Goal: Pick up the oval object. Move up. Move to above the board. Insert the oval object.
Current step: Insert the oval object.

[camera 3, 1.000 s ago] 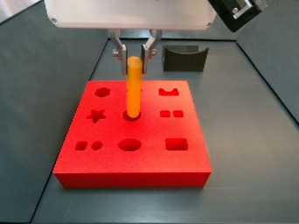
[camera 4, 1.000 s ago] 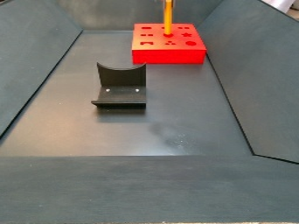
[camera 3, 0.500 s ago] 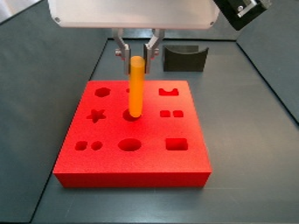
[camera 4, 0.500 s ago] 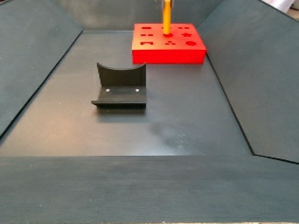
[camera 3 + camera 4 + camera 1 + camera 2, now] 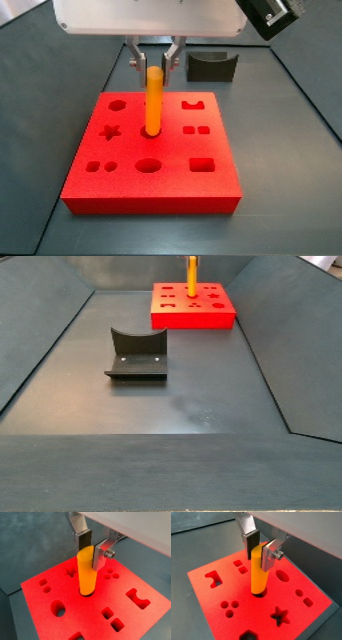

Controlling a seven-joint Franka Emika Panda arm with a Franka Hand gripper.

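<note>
The oval object [image 5: 154, 100] is a slim orange-yellow peg, held upright over the board [image 5: 134, 190], a flat red block with shaped cut-outs. My gripper [image 5: 155, 62] is shut on the peg's upper end. In both wrist views the silver fingers clamp the peg [image 5: 87, 572] [image 5: 259, 574] from two sides, gripper [image 5: 90, 549] [image 5: 260, 549]. The peg's lower end sits at a cut-out near the middle of the board [image 5: 80, 612] [image 5: 288, 594]; how deep it goes I cannot tell. In a side view the peg [image 5: 193, 271] stands on the board [image 5: 194, 318] at the far end.
The dark fixture [image 5: 211, 66] stands on the floor just behind the board, to the right; in a side view the fixture [image 5: 136, 354] is mid-floor. Sloping grey walls [image 5: 40, 346] bound the floor on both sides.
</note>
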